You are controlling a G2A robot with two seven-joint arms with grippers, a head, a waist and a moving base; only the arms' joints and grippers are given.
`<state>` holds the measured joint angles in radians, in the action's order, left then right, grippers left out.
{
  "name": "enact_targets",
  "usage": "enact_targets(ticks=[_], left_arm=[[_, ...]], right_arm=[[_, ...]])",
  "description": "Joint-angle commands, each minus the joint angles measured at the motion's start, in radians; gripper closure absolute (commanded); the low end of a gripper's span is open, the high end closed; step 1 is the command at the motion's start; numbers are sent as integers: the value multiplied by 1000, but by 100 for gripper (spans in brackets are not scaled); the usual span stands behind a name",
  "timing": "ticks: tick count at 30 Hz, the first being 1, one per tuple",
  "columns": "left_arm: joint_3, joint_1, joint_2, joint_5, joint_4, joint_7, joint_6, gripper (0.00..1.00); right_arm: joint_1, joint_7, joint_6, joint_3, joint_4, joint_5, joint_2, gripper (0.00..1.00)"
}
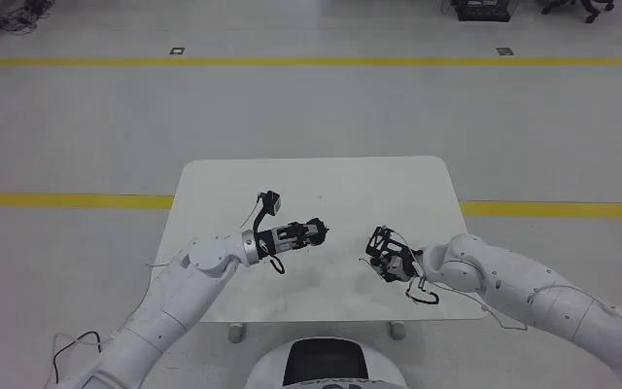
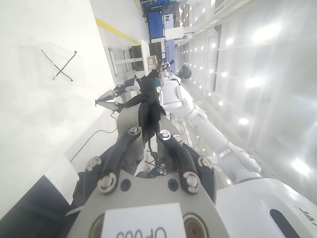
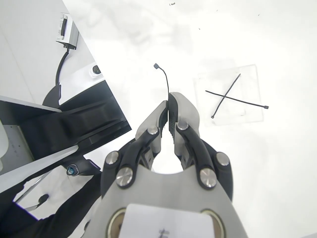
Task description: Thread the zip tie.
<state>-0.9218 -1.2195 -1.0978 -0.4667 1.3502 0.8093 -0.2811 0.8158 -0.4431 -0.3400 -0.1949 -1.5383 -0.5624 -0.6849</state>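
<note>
One white counter [image 1: 389, 180] stood on a pale floor [image 1: 311, 117] crossed by two yellow lines [image 1: 292, 61]. Over it we saw two arms, their tips facing each other near the middle, close but apart. The right end effector [image 3: 168, 99] was clamped tight on one black zip tie [image 3: 166, 79], whose strap curved out past the fingertips to its head. We could see that the left end effector [image 1: 319, 230] stood shut. One clear sheet [image 3: 250, 80] lay on the counter nearby, bearing two more zip ties [image 3: 224, 97] crossed in an X.
</note>
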Motion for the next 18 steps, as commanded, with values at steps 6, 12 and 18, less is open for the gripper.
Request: enact_targets(ticks=[6,12,18], left_arm=[[0,0,0,0,0,0,0,100],[36,-12,-10,-63,13,24,35,100],[76,1,-25,-124,2,45,31,100]], right_arm=[[15,56,5,-14,6,-4,1,100],[71,278,0,-54,-4,-132,38,100],[128,492,0,-86,-36,-233,96,100]])
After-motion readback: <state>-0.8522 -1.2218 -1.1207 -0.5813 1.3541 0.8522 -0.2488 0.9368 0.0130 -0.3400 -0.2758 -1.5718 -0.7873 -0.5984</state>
